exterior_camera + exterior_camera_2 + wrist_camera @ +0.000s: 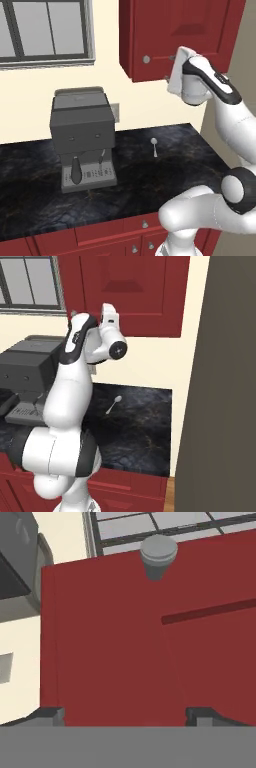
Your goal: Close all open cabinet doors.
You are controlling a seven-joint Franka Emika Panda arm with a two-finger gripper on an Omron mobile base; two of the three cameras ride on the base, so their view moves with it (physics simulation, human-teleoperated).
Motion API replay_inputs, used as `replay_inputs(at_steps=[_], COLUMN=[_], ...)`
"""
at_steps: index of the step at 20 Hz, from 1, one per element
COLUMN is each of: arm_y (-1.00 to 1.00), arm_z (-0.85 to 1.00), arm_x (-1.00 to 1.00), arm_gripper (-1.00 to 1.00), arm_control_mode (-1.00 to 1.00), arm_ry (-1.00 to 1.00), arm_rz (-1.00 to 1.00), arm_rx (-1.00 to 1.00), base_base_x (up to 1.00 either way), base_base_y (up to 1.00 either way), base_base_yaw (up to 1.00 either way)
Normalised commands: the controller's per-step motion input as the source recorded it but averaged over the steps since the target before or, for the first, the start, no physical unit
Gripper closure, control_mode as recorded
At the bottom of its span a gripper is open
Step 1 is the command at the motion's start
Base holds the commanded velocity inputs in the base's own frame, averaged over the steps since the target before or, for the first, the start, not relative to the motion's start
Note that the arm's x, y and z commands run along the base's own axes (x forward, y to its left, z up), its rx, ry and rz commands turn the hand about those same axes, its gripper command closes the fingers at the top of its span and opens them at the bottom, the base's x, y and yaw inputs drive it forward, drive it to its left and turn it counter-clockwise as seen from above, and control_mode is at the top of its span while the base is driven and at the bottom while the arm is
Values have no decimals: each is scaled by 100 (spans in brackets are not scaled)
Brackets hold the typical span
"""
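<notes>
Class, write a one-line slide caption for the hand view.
Open gripper close against a dark-red cabinet door, its round silver knob ahead and the window beyond.

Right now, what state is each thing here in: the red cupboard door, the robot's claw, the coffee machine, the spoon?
cabinet door: swung slightly out from the cabinet, not fully shut
gripper: open, close against the door face, holding nothing
coffee machine: upright on the counter
spoon: lying flat on the dark counter
</notes>
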Motion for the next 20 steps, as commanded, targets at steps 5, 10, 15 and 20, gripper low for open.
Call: replay_inputs(at_steps=[5,10,15,20], arm_y=[56,49,19,0], arm_z=[0,0,0,5], arm_x=[70,74,64,11], arm_gripper=[-100,-100,-100,-100], arm_control_mode=[-100,-100,-100,-100], arm_ry=[0,2,8,3], arm_rz=[-8,-7,-6,-8], arm_rx=[-1,-1,0,0], base_base_x=[0,0,0,0], base_base_y=[0,0,0,0], base_base_yaw=[0,0,0,0])
